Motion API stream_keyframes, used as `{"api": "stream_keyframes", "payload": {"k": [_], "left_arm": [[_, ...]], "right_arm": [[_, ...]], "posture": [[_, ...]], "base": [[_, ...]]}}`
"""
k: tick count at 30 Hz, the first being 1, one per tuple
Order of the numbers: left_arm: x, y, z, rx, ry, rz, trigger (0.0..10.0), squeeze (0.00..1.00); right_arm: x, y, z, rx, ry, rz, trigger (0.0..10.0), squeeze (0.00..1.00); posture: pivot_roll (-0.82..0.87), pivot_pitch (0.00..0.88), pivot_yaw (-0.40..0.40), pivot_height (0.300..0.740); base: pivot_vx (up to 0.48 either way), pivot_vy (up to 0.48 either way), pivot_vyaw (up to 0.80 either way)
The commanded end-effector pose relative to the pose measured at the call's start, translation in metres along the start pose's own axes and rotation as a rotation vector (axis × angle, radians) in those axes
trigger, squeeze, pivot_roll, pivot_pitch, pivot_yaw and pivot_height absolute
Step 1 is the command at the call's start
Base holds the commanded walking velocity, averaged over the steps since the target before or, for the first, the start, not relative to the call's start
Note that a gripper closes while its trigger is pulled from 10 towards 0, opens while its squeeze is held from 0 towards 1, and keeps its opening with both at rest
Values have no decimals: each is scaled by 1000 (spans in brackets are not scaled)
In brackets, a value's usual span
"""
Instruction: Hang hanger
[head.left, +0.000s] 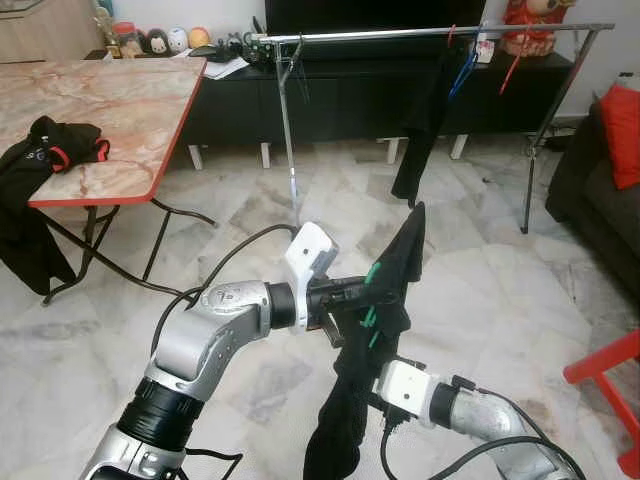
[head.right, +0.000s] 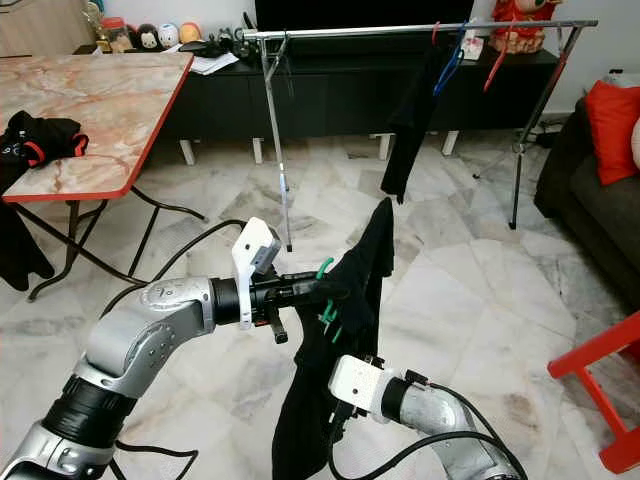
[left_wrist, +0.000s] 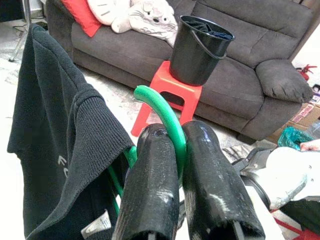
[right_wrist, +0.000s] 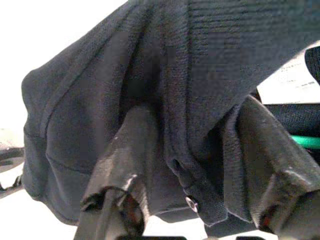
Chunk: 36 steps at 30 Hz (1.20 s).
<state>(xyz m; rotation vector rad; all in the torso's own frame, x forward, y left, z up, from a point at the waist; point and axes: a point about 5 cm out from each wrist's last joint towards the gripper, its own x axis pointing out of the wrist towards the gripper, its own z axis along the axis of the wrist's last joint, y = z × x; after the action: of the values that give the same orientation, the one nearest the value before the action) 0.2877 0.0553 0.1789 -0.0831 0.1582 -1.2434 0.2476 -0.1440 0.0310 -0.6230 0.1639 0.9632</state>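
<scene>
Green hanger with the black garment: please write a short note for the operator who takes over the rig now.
Left gripper: shut on the hook of the green hanger, held in front of the robot.
Right gripper: black garment draped between its fingers; firm grip not certain.
The garment is on the hanger and hangs down between the arms.
Clothes rail stands ahead across the tiled floor, already carrying a dark garment and coloured hangers.
Done: hanger picked up with garment.
Left: approach the rail, hook the hanger over it, release both grippers.

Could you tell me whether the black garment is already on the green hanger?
Partly on: the black garment drapes over the green hanger, gripped by the left gripper.
</scene>
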Motion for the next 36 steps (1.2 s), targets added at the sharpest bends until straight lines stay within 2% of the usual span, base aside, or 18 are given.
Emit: {"api": "stream_keyframes", "payload": {"k": [1, 12, 13, 14, 16, 27, 29, 31, 36], "left_arm": [[2, -3, 14, 49, -46, -12, 10000, 0], [4, 10, 19, 58, -74, 91, 10000, 0], [4, 16, 19, 50, -86, 168, 10000, 0], [4, 18, 19, 46, -92, 197, 10000, 0], [2, 35, 20, -11, -131, 360, 10000, 0], [-5, 60, 18, -99, -168, 633, 10000, 0], [-8, 66, 17, -133, -176, 694, 10000, 0], [-14, 77, 16, -217, -200, 816, 10000, 0], [-21, 84, 11, -255, -199, 934, 10000, 0]], "right_arm": [[2, 0, 2, 1, -13, -5, 0, 0], [4, 1, 4, 8, -35, -5, 0, 0], [4, 4, 5, 8, -39, 1, 0, 0], [3, 5, 5, 8, -42, 3, 0, 0], [4, 8, 7, 8, -47, 19, 0, 0], [5, 23, 7, 27, -39, 106, 0, 0], [2, 26, 1, 7, 1, 138, 0, 0], [-5, 38, -17, -106, 119, 246, 0, 0], [-14, 59, -37, -162, 232, 379, 0, 0]], "posture": [[19, 0, -3, 740], [14, 0, 2, 740], [14, 0, 1, 740], [14, 0, 1, 740], [13, 0, 0, 740], [10, 0, -3, 740], [10, 0, -4, 740], [8, 0, -4, 740], [9, 0, -4, 740]], "base": [[0, 0, 0], [0, 0, 0], [0, 0, 0], [0, 0, 0], [0, 0, 0], [0, 0, 0], [0, 0, 0], [0, 0, 0], [0, 0, 0]]}}
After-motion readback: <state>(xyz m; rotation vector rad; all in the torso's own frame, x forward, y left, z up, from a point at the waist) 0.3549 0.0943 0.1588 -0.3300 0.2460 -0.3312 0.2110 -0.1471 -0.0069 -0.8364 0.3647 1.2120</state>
